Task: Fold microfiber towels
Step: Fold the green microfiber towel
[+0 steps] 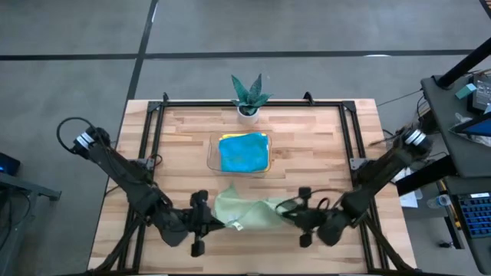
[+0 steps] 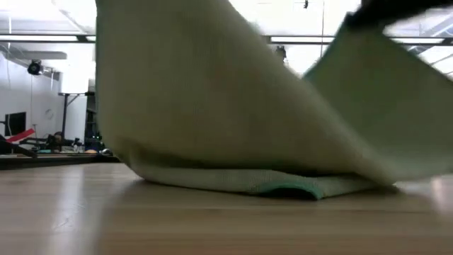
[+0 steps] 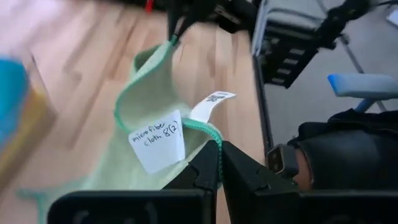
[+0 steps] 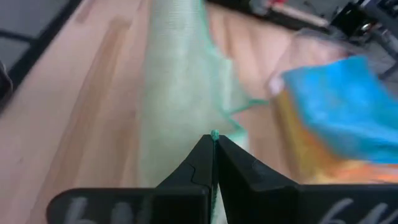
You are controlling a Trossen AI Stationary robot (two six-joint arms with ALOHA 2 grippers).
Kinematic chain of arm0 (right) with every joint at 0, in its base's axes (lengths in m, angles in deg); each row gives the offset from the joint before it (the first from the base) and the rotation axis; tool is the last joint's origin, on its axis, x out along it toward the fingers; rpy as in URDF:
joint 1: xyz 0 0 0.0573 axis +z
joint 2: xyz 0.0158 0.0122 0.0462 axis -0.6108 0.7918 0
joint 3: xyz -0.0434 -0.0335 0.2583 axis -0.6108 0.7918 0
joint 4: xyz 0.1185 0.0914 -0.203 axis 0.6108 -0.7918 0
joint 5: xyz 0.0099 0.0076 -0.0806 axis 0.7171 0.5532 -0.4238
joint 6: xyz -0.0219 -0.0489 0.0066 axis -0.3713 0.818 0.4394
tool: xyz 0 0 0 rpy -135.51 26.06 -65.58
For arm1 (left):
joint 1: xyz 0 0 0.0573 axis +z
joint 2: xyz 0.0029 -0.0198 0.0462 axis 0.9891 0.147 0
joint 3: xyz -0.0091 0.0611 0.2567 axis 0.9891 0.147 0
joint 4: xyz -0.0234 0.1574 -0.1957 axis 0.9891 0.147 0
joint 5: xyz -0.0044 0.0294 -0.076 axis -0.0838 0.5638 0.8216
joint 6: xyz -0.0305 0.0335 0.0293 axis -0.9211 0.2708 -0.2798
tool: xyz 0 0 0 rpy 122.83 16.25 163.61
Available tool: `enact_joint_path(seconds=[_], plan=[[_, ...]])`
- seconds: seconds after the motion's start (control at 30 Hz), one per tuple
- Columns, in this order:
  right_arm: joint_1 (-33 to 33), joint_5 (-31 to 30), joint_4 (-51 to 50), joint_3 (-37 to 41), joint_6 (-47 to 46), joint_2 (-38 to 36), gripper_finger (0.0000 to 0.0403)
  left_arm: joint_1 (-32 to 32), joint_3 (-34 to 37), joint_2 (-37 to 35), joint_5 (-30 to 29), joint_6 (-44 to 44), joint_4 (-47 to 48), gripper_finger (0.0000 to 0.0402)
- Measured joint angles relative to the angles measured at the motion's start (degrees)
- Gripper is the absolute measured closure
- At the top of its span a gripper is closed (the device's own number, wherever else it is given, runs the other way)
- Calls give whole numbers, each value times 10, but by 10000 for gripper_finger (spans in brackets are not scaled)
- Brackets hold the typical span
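Observation:
A pale green microfiber towel (image 1: 244, 211) lies near the table's near edge, between my two grippers, partly raised at both ends. My left gripper (image 1: 224, 222) is shut on its left near corner, which carries white labels (image 3: 158, 149). My right gripper (image 1: 282, 208) is shut on its right corner. In the low view the towel (image 2: 233, 113) rises at both sides and its middle rests on the table. A teal-blue towel (image 1: 244, 152) lies on top of a stack in the clear tray (image 1: 212, 153), a yellow one (image 1: 265, 137) showing under it. My left gripper pinches the green towel's hemmed corner (image 3: 216, 142) beside the white labels, between its two fingers, coming slanted down from the table's left. The corner is lifted; the towel slopes down from it. My right gripper pinches the towel's opposite hemmed corner (image 4: 214, 134) between its fingertips, coming from the table's right. That corner is raised, and the towel (image 4: 180, 93) runs away from it toward the left gripper, its middle on the table.
A small green potted plant (image 1: 248, 96) stands at the table's far edge behind the tray. A black frame rail (image 1: 253, 103) runs round the table's far and side edges. Bare wood lies left and right of the tray.

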Motion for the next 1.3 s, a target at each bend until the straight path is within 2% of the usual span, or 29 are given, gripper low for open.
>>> enact_joint_path(seconds=[0.13,0.33,0.53,0.73,0.83,0.93,1.1,1.2,1.3], plan=[[0,-29,-50,0,23,-99,394,0,-4,-39,-28,58,3,401],[-4,-107,-44,1,150,-224,394,1,-12,-117,-81,159,4,401],[-10,-109,-5,1,233,-324,394,6,-12,-197,-105,239,-8,401],[-10,-105,22,1,292,-374,394,9,-10,-244,-99,310,-7,401],[-6,-59,6,1,269,-385,394,9,-3,-247,-43,310,-6,401],[-4,38,-38,1,214,-389,394,3,11,-231,24,293,-5,401],[-2,223,-108,7,118,-372,394,-5,27,-156,98,261,-6,401],[7,305,-117,20,67,-351,394,-17,31,-99,140,235,-22,401],[17,354,-116,33,10,-316,394,-25,35,-39,172,191,-57,401]])
